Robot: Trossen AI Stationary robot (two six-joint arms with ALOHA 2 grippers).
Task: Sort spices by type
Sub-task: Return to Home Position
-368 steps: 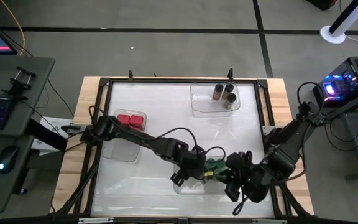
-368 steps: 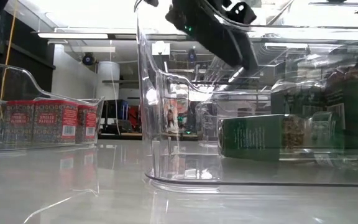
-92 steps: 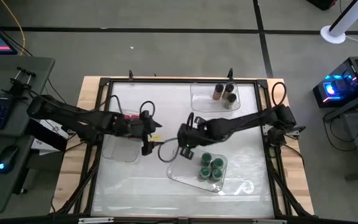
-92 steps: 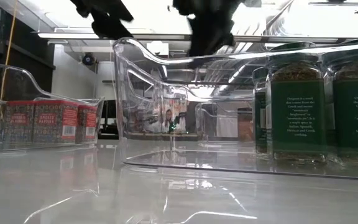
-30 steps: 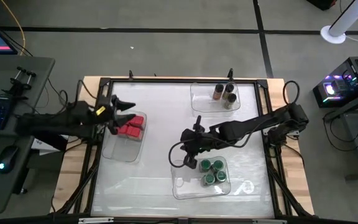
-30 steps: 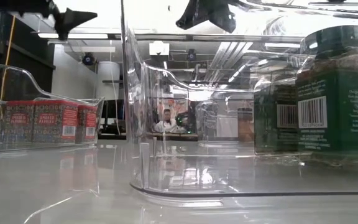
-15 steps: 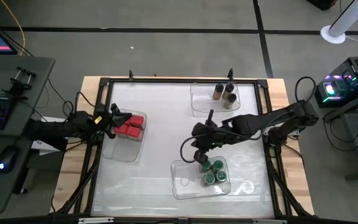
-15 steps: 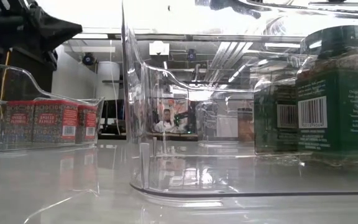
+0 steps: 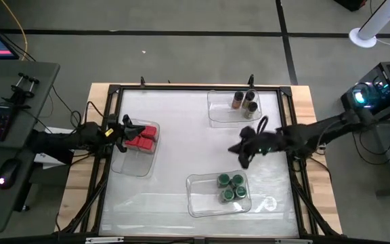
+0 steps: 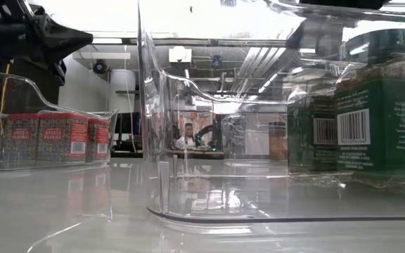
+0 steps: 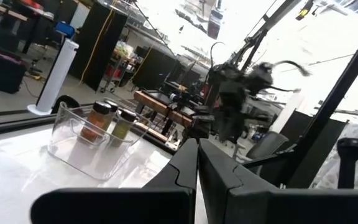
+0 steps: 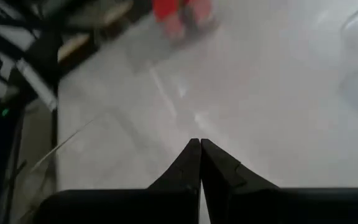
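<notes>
High view: red boxes [image 9: 143,135] are held in the left tray [image 9: 131,168], green-lidded jars [image 9: 230,188] in the near right tray [image 9: 202,196], brown jars [image 9: 244,102] in the far right tray [image 9: 219,115]. The left gripper [image 9: 128,129] is seen just beside the red boxes, the right gripper [image 9: 241,152] between the right trays. Both grippers' fingers [image 11: 182,171] are pressed together.

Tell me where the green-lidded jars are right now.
In the high view, the green-lidded jars sit clustered inside the clear bin at the table's lower right, well below the brownish jars.

Clear glossy plastic bin [image 9: 202,195], glossy white tabletop [image 9: 175,122]
</notes>
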